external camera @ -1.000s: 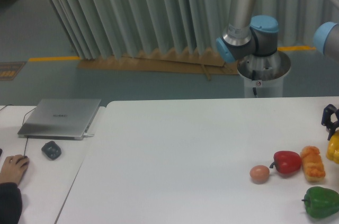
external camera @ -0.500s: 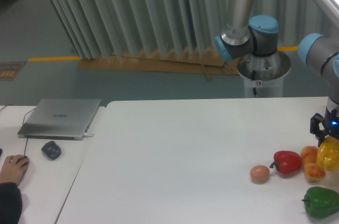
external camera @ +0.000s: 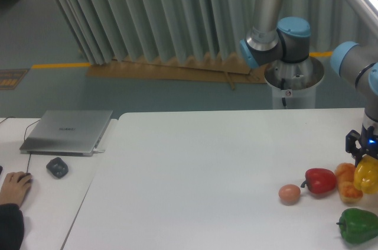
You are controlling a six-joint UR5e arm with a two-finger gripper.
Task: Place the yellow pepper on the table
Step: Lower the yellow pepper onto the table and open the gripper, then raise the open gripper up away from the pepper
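The yellow pepper [external camera: 367,174] hangs at the far right of the view, partly cut off by the frame edge and overlapping the orange bread-like piece [external camera: 347,182]. My gripper [external camera: 364,153] sits right on top of it, fingers shut on the pepper's upper part. Whether the pepper touches the white table [external camera: 195,173] cannot be told from here. The arm's grey link and blue joint rise from the gripper toward the top right.
A red pepper [external camera: 321,181], an egg [external camera: 289,194] and a green pepper [external camera: 358,225] lie close around the held pepper. On the narrower desk at left sit a laptop [external camera: 67,131], a mouse [external camera: 56,167] and a person's hand [external camera: 14,188].
My gripper and the yellow pepper moved only a little at the right edge over the last second, left toward the bread piece; in the last half second they hardly shifted.
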